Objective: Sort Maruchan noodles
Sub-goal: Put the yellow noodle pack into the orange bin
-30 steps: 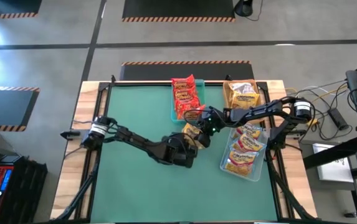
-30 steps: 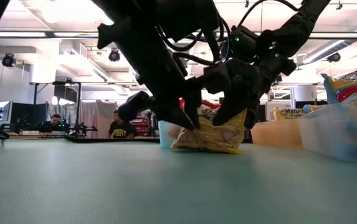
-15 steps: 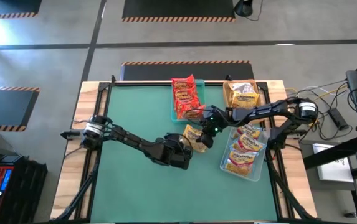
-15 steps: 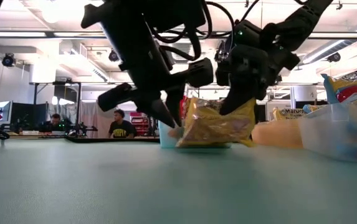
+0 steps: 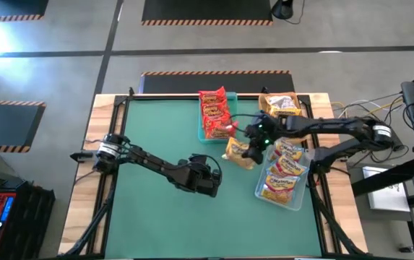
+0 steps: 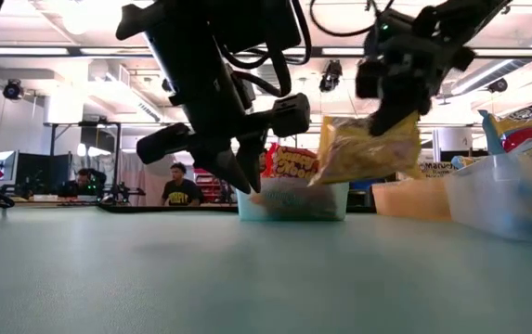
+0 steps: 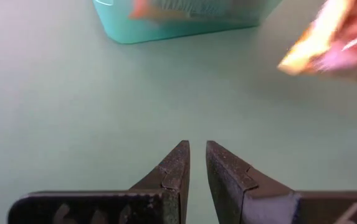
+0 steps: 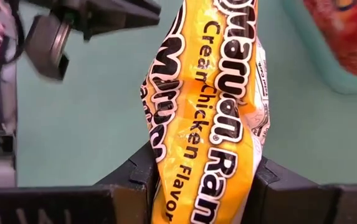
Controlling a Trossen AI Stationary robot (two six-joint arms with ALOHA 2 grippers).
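Right of centre in the high view, our right gripper (image 5: 253, 144) pinches a yellow noodle packet (image 5: 238, 152) clear of the table, we judge so it can travel to the tan tray (image 5: 280, 108) of matching packets. That arm reaches in outstretched from the right edge. Lower centre, our left gripper (image 5: 210, 182) hovers empty, fingers pressed together.

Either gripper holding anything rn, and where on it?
Right gripper pinches the yellow-orange ramen packet at one end, lifted clear of the table. Left gripper is shut, holding nothing.
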